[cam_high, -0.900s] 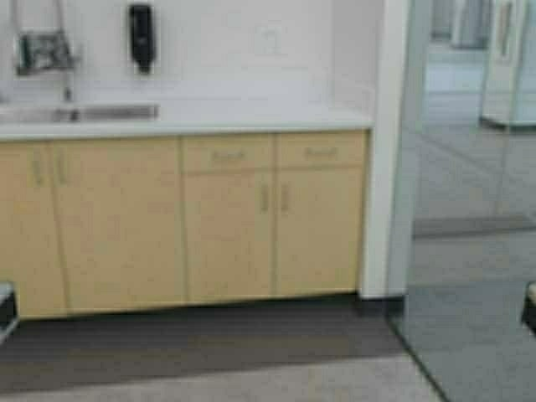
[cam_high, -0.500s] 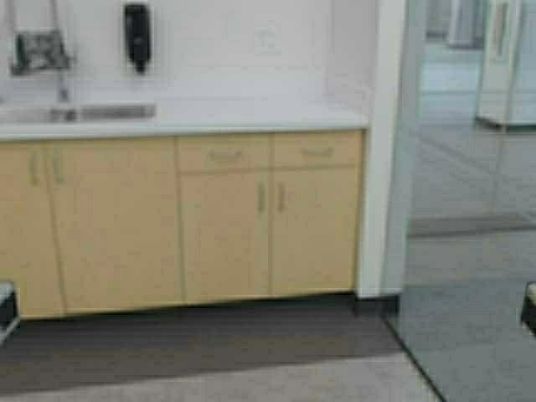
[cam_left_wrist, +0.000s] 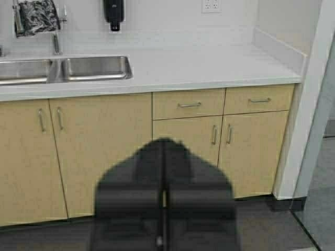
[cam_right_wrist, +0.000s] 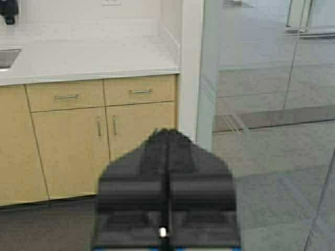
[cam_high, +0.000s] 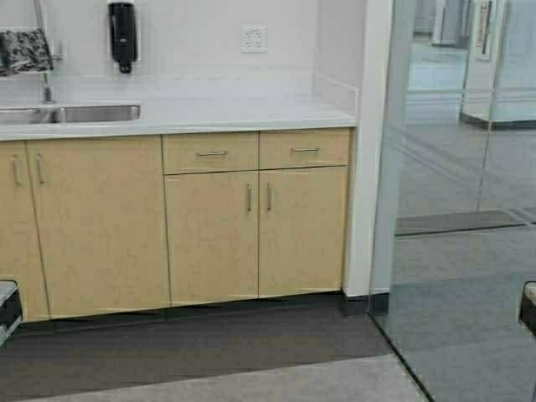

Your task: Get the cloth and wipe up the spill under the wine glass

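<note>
The cloth (cam_high: 23, 50), dark with a pale pattern, hangs over the tap above the sink at the far left of the high view. It also shows in the left wrist view (cam_left_wrist: 35, 16). The wine glass and the spill are out of view. My left gripper (cam_left_wrist: 164, 146) is shut and empty, held low in front of the cabinets, well away from the cloth. My right gripper (cam_right_wrist: 168, 137) is shut and empty, held low near the white wall end. In the high view only small parts of the two arms show, at the bottom corners.
A white countertop (cam_high: 218, 113) with a steel sink (cam_high: 92, 111) runs over tan cabinets (cam_high: 209, 226). A black soap dispenser (cam_high: 122, 33) hangs on the wall. A white wall end (cam_high: 368, 151) and a glass partition (cam_high: 452, 167) stand to the right. Dark carpet lies in front.
The robot has moved: the counter, sink and dispenser have shifted to the left in the high view. Both grippers keep their places at the bottom corners.
</note>
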Robot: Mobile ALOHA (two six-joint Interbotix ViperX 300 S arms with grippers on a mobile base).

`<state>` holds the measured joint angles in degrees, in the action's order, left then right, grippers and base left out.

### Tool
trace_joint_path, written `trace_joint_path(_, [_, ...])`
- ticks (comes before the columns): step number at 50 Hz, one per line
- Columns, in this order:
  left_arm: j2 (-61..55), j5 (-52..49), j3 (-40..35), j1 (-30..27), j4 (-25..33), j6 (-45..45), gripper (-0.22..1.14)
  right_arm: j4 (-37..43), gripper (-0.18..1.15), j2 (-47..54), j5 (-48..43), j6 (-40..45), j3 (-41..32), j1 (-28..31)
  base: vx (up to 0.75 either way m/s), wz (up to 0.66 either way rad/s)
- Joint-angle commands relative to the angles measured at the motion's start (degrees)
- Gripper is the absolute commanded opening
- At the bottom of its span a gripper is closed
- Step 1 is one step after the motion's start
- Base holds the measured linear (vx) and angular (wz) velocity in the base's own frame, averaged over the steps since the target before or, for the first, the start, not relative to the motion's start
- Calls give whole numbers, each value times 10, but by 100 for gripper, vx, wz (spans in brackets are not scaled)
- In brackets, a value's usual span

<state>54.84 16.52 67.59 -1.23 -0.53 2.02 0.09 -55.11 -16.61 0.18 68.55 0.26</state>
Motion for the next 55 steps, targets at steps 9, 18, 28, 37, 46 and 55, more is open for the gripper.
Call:
trace_joint_path(9, [3, 4, -7, -1, -1, 0, 3, 0, 5, 4, -6, 4, -16, 1, 21, -9])
trace_joint_path(18, [3, 6, 4, -1, -1, -2, 3, -1, 5, 4, -13, 5, -14, 1, 27, -4])
trace_joint_path(28, [3, 8, 11, -1, -2, -3, 3, -1, 5, 20, -27, 5, -13, 1, 29, 3])
trace_joint_path(37, [-4, 20, 12, -2, -1, -5, 3, -8, 5, 39, -40, 18, -18, 1, 31, 12])
trace_joint_path(46, [-6, 22, 15, -7, -2, -4, 3, -15, 5, 35, -40, 19, -18, 1, 37, 23])
trace_joint_path(55, [-5, 22, 21, -7, 0, 1, 3, -15, 5, 34, -40, 23, -17, 4, 42, 22])
